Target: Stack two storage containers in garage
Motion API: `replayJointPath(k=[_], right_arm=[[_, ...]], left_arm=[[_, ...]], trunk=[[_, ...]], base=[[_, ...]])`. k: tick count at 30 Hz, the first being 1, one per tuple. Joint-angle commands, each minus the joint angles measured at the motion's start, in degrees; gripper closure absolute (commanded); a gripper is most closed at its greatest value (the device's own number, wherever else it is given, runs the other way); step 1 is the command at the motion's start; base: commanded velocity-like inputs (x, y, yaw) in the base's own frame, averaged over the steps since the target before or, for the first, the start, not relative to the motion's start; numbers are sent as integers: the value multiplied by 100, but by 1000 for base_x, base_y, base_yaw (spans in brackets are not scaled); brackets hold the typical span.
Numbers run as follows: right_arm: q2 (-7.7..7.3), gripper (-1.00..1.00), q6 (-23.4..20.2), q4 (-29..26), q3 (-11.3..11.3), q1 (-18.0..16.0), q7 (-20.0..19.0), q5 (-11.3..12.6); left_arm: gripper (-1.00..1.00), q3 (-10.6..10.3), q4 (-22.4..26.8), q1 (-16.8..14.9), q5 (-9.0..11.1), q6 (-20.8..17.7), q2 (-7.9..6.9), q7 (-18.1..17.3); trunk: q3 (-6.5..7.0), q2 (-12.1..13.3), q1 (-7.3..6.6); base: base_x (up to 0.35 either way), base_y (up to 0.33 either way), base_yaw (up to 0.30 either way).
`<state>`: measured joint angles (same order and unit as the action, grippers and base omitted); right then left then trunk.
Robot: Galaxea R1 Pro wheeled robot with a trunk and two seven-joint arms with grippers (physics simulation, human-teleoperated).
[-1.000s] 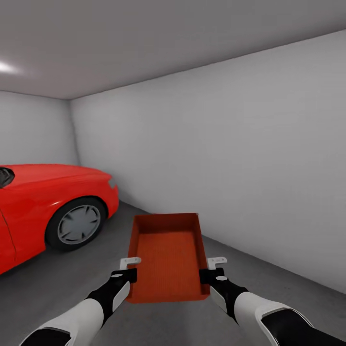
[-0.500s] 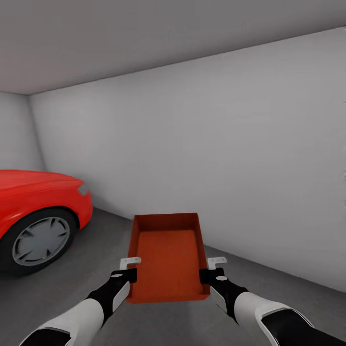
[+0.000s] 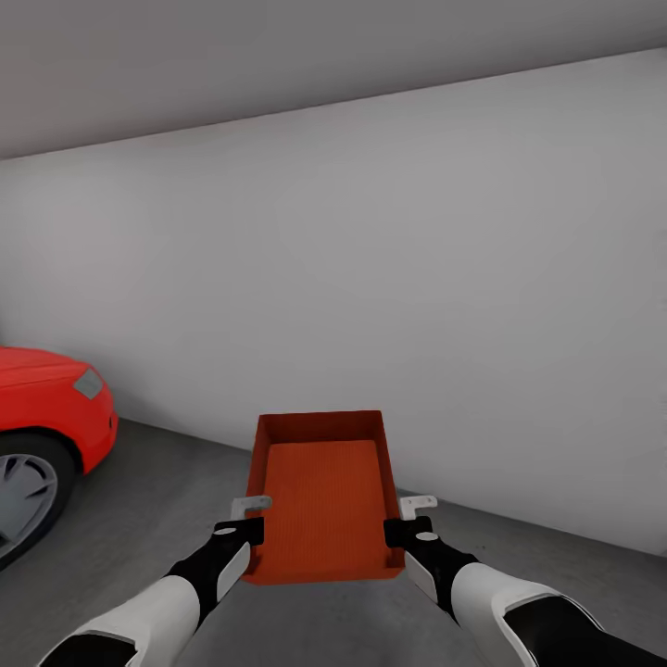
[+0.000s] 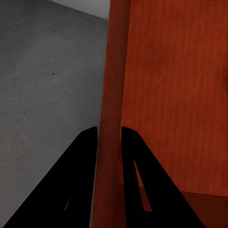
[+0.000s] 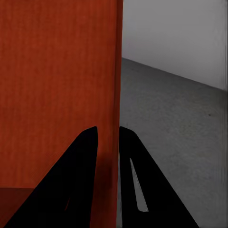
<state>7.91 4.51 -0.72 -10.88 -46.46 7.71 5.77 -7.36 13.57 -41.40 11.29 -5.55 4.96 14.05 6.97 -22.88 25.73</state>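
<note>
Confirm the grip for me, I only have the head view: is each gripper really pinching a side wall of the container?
Observer: Yes for the left gripper. In the left wrist view its fingers straddle the storage container wall, one outside, one inside.
Operator: Right side the same?
Observer: Same. The right gripper has the thin wall edge between its fingers, one finger over the container's inside, the other over the floor side.
Operator: Anything under the box?
Observer: Past the wall in both wrist views there is bare dark grey floor; I see no second container there.
</note>
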Motion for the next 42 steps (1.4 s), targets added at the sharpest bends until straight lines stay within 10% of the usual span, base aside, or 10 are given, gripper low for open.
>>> replayJointPath(k=[1,42], right_arm=[[-8,100,32,1,69,-3,29,74],[-9,100,53,13,69,-3,29,74]], left_arm=[[100,104,14,0,-30,-41,-171,98],[100,96,14,0,-30,-31,-168,107]], trunk=[[-2,-4,5],[-3,-4,5]], base=[[322,0,-283],[258,0,-214]])
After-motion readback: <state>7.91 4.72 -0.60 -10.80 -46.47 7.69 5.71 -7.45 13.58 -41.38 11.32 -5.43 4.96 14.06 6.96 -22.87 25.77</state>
